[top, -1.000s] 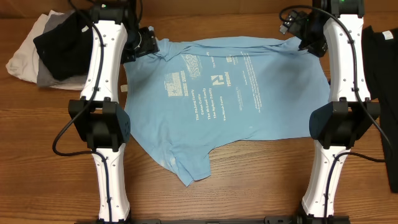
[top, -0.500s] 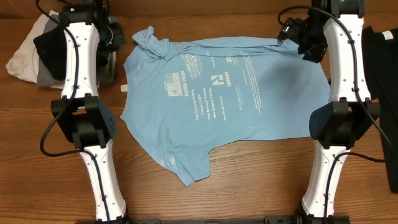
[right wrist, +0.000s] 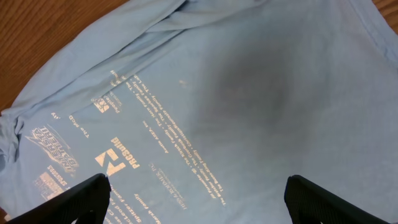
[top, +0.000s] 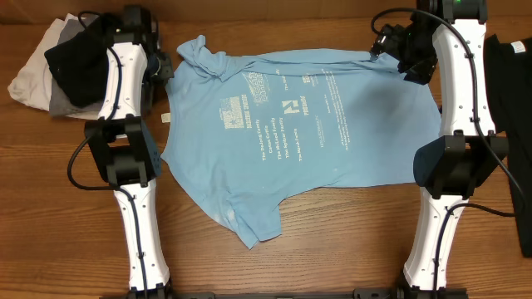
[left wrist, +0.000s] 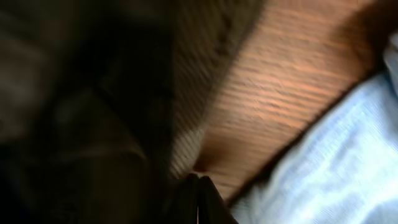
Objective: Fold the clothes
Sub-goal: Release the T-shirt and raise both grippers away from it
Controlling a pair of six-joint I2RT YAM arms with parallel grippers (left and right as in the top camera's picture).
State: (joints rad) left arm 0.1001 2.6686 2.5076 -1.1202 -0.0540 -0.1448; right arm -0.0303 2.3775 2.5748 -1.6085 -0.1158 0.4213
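Note:
A light blue T-shirt [top: 291, 124] with white print lies spread flat on the wooden table [top: 332, 241], one sleeve bunched at its top left corner. My left gripper [top: 156, 68] sits just left of that sleeve, off the cloth. In the blurred left wrist view the left gripper [left wrist: 198, 186] is shut with nothing in it, over wood beside the shirt's edge [left wrist: 336, 149]. My right gripper [top: 405, 56] hovers over the shirt's top right corner. In the right wrist view this gripper [right wrist: 208, 199] is open, its fingers [right wrist: 87, 196] wide apart above the printed cloth [right wrist: 249, 112].
A pile of clothes lies at the back left, a black piece [top: 75, 62] on top of white and grey ones [top: 32, 81]. A dark garment [top: 511, 91] covers the table's right edge. Both arm bases stand at the front edge.
My left gripper has left the shirt's top left sleeve, swung left off the cloth and closed. The sleeve now lies bunched on the table. The right gripper has barely moved.

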